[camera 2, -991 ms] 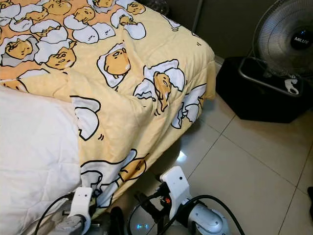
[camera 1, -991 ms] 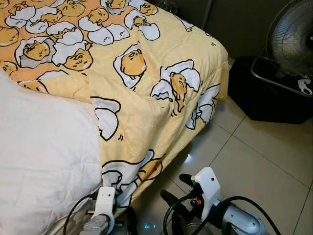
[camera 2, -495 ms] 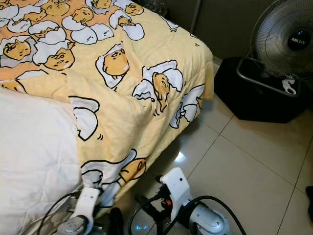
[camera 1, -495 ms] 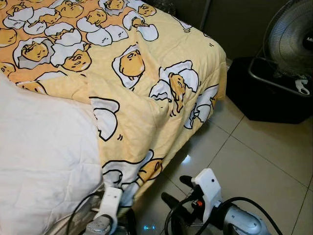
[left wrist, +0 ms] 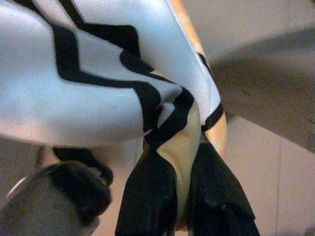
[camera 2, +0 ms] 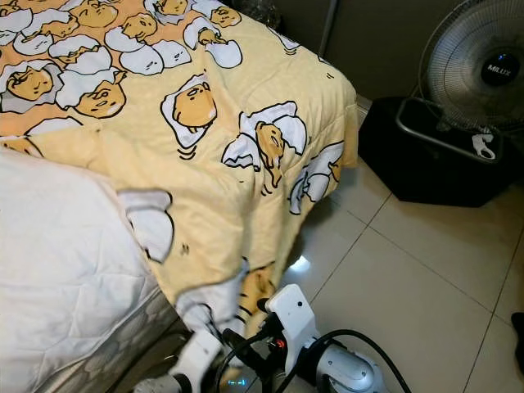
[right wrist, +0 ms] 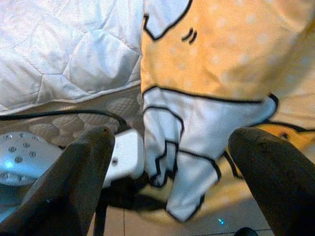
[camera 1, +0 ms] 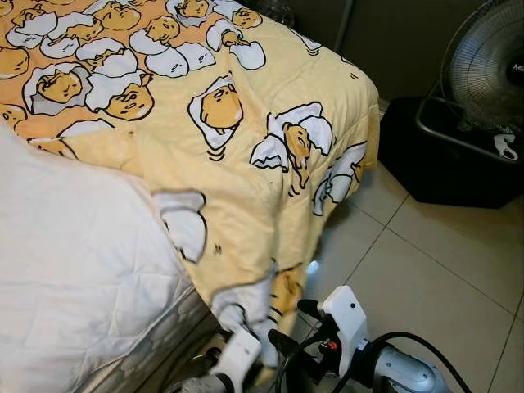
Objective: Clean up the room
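On the left, the white quilted mattress [camera 1: 74,270] lies bare along the near side of the bed. The yellow blanket [camera 1: 246,131] with its egg-cartoon print covers the far part of the bed and spills over the foot-end corner toward the floor, its lower tip bunched into a tight point down at the near edge of the bed.

That tip is in the left gripper [left wrist: 184,216]: in the left wrist view the two black fingers [left wrist: 147,201] are pinched together with a fold of yellow, white and black fabric wedged between them. In the head views the left arm's white wrist sits low, just below the hanging cloth.

Just to its right, the right gripper [camera 1: 288,326] hovers above the tiled floor [camera 1: 426,270], close beside the blanket's hanging tip but not touching it. The right wrist view shows its fingers [right wrist: 78,182] spread wide, nothing between them, the cloth and mattress edge beyond.

Further right, a black box [camera 1: 446,164] stands on the floor against the wall, with a standing fan [camera 2: 479,70] at it.
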You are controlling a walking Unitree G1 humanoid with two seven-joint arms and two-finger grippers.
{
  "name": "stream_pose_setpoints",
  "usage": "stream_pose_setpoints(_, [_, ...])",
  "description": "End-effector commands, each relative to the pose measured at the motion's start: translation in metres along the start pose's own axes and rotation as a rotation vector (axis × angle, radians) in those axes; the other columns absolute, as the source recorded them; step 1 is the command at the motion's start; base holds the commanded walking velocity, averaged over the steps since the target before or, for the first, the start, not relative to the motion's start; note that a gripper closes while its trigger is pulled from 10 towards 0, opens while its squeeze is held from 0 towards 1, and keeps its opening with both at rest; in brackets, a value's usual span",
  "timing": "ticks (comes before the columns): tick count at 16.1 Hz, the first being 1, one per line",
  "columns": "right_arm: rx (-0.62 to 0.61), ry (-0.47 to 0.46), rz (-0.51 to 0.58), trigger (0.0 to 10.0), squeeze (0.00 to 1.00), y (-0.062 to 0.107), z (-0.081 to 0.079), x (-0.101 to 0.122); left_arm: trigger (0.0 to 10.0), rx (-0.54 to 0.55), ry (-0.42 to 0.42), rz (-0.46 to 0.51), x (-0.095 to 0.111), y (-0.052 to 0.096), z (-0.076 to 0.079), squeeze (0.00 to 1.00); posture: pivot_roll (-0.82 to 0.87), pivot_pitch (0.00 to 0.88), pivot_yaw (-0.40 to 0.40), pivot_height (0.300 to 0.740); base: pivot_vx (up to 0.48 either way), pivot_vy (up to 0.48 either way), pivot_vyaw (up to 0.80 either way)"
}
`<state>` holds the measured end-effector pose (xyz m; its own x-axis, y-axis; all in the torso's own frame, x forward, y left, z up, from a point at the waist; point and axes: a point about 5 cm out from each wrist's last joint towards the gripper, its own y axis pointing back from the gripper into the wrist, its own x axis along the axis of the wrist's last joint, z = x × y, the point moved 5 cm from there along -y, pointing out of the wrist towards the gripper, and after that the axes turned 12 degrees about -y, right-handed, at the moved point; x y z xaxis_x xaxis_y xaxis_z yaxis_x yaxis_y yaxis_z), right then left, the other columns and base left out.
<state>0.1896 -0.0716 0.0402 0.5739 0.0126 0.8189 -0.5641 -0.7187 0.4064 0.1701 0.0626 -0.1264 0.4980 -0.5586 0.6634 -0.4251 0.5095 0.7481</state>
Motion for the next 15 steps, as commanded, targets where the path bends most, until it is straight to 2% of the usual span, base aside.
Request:
stream_pose_setpoints(1, [0.006,-0.005,-0.021,10.0,0.00,0.000,0.000,-0.005,0.0,-0.067,-0.010,-0.058,-0.020,0.004,0.017,0.00,-0.24,0.169,0.004,0.740,0.000,0.000,0.00])
stream_pose_setpoints(3, [0.012,-0.003,-0.029,10.0,0.00,0.000,-0.001,-0.006,0.0,-0.118,-0.092,-0.052,-0.018,0.004,0.024,0.00,-0.24,0.169,0.001,0.740,0.000,0.000,0.00])
stream_pose_setpoints(4, [0.015,-0.002,-0.030,10.0,0.00,0.000,-0.001,-0.006,0.0,-0.153,-0.170,-0.040,-0.015,0.003,0.030,0.00,-0.24,0.169,-0.001,0.740,0.000,0.000,0.00])
stream_pose_setpoints(5, [0.024,-0.001,-0.029,10.0,0.00,0.000,-0.002,-0.006,0.0,-0.183,-0.243,-0.012,-0.010,0.002,0.035,0.00,-0.24,0.169,-0.003,0.740,0.000,0.000,0.00])
stream_pose_setpoints(6, [0.036,0.000,-0.027,10.0,0.00,-0.001,-0.004,-0.005,0.0,-0.208,-0.281,0.021,-0.001,0.000,0.039,0.00,-0.24,0.167,-0.003,0.740,0.000,0.000,0.00])
stream_pose_setpoints(7, [0.054,-0.001,-0.016,10.0,0.00,-0.001,-0.007,-0.003,0.0,-0.219,-0.289,0.054,0.012,-0.004,0.040,0.00,-0.24,0.165,-0.003,0.740,0.000,0.000,0.00])
stream_pose_setpoints(11, [0.066,0.028,0.010,10.0,0.00,-0.002,-0.009,0.002,0.0,-0.224,-0.334,0.077,0.023,-0.007,0.036,0.00,-0.25,0.158,0.001,0.740,0.000,0.000,0.00])
stream_pose_setpoints(12, [0.068,0.035,0.009,10.0,0.00,-0.001,-0.009,0.001,10.0,-0.198,-0.332,0.064,0.024,-0.008,0.031,0.00,-0.25,0.158,0.001,0.740,0.000,0.000,0.00])
stream_pose_setpoints(15, [0.079,0.042,0.011,10.0,0.00,-0.001,-0.011,0.001,10.0,-0.137,-0.320,0.061,0.027,-0.009,0.022,0.00,-0.25,0.157,0.002,0.740,0.000,0.000,0.00])
